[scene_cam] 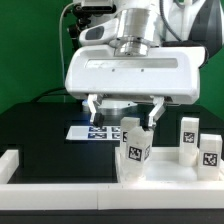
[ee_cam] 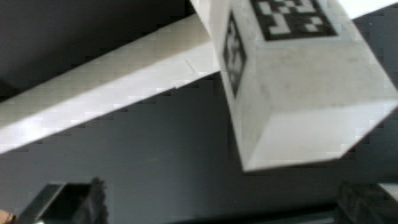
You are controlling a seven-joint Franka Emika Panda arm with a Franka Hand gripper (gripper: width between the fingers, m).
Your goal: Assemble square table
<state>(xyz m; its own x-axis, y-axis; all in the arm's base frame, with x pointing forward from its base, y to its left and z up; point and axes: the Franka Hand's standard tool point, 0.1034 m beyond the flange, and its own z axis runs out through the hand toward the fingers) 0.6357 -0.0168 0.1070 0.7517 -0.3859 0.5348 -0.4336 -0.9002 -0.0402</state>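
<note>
Several chunky white tagged legs stand at the exterior view's right: one nearest, one behind it, and two more further right. A wide white slab under and behind them looks like the square top. My gripper hangs open and empty above the two left legs. In the wrist view one tagged leg lies ahead of the gripper, beyond the dark fingers, which stand far apart with nothing between them.
The marker board lies on the black table behind the gripper. A low white border rail runs along the front and another along the left. A rail also crosses the wrist view diagonally.
</note>
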